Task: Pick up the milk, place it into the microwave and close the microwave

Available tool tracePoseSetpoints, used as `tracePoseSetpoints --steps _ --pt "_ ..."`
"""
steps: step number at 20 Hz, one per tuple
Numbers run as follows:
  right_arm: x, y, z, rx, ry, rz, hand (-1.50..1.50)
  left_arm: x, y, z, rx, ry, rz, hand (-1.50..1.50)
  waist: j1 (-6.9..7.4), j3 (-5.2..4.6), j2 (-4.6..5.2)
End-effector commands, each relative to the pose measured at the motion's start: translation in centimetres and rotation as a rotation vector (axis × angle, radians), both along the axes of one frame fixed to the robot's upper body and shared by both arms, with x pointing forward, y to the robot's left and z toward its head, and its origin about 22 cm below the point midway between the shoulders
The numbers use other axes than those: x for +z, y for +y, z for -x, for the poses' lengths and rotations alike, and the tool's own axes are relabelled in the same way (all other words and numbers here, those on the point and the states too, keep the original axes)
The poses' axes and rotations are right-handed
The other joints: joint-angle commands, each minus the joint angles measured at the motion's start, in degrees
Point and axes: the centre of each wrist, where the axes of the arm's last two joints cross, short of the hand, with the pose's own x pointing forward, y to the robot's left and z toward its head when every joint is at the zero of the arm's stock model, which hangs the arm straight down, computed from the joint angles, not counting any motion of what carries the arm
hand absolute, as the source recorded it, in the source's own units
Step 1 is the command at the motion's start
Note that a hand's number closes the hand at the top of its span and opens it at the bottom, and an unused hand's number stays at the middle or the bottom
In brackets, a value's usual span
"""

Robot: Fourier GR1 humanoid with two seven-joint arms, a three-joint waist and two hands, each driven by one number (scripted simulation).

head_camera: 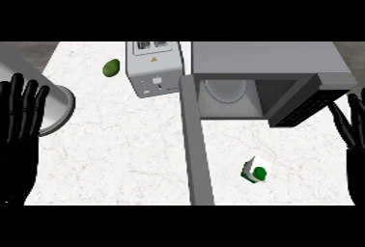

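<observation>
Fingers (21, 103) of the left hand (18, 140) stand straight and spread wide, pointing up along the view's left edge; they hold nothing. Fingers (345, 123) of the right hand (354, 144) are likewise straight and apart at the right edge, holding nothing. Both hands sit at the margins, well apart from the task object.

Milk (255, 171): small white carton with a green mark, standing on the white marbled surface (121, 144), in the lower right part of the view. It is in front of the microwave's opening, outside it, to the right of the open door and clear of both hands. It appears slightly tilted as seen from above.

Microwave (264, 57): grey box at upper right, open. Its cavity (235, 96) shows a pale round turntable (227, 90) inside. The door (197, 144) is swung out and runs as a long grey bar from the cavity's left side down toward the lower edge of the view. A dark slanted panel (303, 103) lies at the cavity's right side.

Other items: grey toaster (153, 67) just left of the microwave, with slots at top and controls on its near face. Green rounded fruit (111, 67), possibly an avocado, left of the toaster, apart from it. A round grey rim (61, 108), partly hidden by the left hand, lies at the surface's left edge; cannot tell what it is.
</observation>
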Motion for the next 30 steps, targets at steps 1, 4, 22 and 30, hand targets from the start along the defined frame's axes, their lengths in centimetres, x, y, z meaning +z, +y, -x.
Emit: tracePoseSetpoints --steps 1,4,22,30 --pt "0.3 0.9 1.5 -0.023 -0.027 0.001 -1.50 1.3 0.2 0.4 -0.009 -0.007 0.005 -1.50 0.07 0.25 0.49" --pt "1.8 3.8 4.9 -0.076 -0.053 -0.034 -1.50 0.4 -1.2 0.4 0.026 -0.028 0.002 -1.50 -0.23 0.22 0.41" --pt "-1.2 10.1 12.3 -0.034 0.003 0.057 -1.50 -2.4 -2.3 10.4 0.115 0.143 0.238 -1.50 -0.07 0.19 0.12" --pt "-2.9 10.6 11.4 -0.095 0.019 0.092 -1.50 -3.6 -0.9 14.8 0.115 0.118 0.230 -1.50 0.85 0.21 0.24"
